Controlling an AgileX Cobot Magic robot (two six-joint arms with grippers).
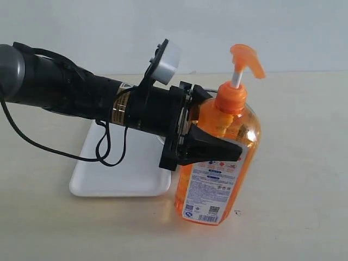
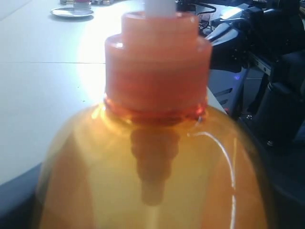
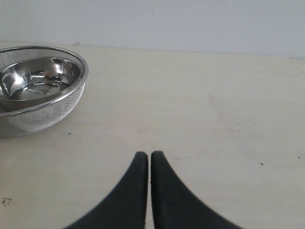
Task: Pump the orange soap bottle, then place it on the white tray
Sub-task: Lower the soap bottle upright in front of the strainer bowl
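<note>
Exterior view: the left arm (image 1: 70,89) enters from 9 o'clock and reaches across the tray (image 1: 114,174) to the bottle (image 1: 212,190). The left gripper (image 1: 223,124) has its jaws closed on the bottle's shoulder, just below the collar: one black finger (image 1: 215,149) lies across the near face above the label (image 1: 209,182), and the other shows behind the far side. The bottle stands on the table (image 1: 293,179), not on the tray, just beside the tray's 4 o'clock corner; whether the two touch cannot be told. It leans slightly toward 1 o'clock. The pump head (image 1: 246,57) is raised on its white stem, with the nozzle pointing between 4 and 5 o'clock. The tray lies flat on the table, partly hidden by the arm.

Left wrist view: the bottle (image 2: 152,167) fills the picture, showing the orange collar and the dip tube inside the liquid. The jaws themselves show as dark blurs at the lower left and lower right edges. A shiny round plate sits far off on the table.

Right wrist view: the right gripper (image 3: 149,191) hangs over bare table (image 3: 214,119), jaws closed together and holding nothing. A strainer (image 3: 38,88), steel mesh with a shiny bowl, rests well apart from it.
</note>
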